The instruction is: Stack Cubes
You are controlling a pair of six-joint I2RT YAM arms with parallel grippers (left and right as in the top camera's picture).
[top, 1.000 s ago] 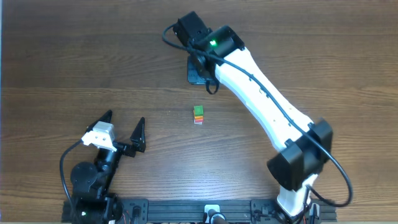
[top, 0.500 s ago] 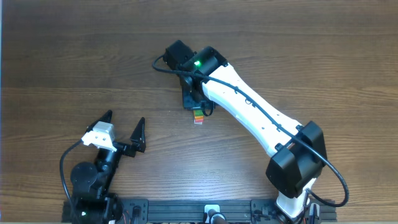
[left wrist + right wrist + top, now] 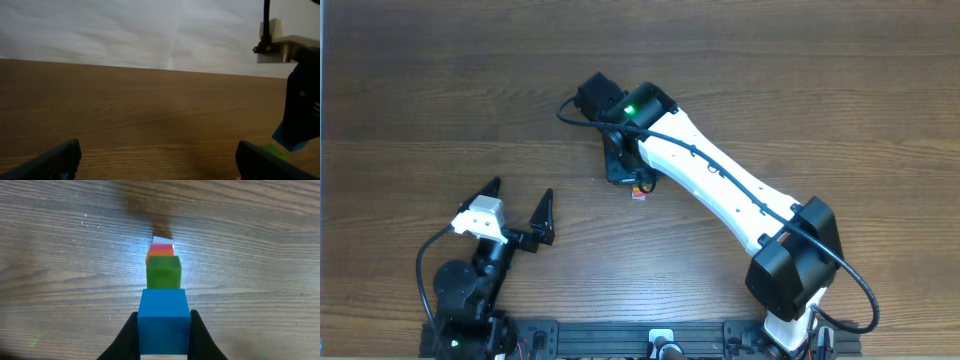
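Holding a small matte blue cube (image 3: 163,315) between the two black fingers of my right gripper (image 3: 163,330), I am hanging it close above the little tower of coloured cubes (image 3: 639,190). The jaws are parted only by the cube's own width and are pressing on its two side faces. The tower is standing near the middle of the brown wood-grain table (image 3: 420,80), peeking out at about 5 o'clock from under my right wrist in the top view.

The tower is showing a green cube (image 3: 163,271) on top, an orange cube (image 3: 160,252) under it and a pink cube (image 3: 161,242) lower down. There is a pale sliver below that which I cannot make out. The layers are looking square to one another, so I am judging the earlier stacking as done.

The blue cube is looking nearly lined up with the green one, but I cannot tell whether the two are touching. What I am reckoning as left: centring the blue cube over the green one, lowering it until it is seated, then opening the fingers and backing away without nudging the column. I am seeing no loose cubes elsewhere on the table, so this is probably the last one.

My left gripper (image 3: 520,205) is sitting at roughly 8 o'clock from the tower, well apart from it. Its fingers are spread wide and gripping nothing.
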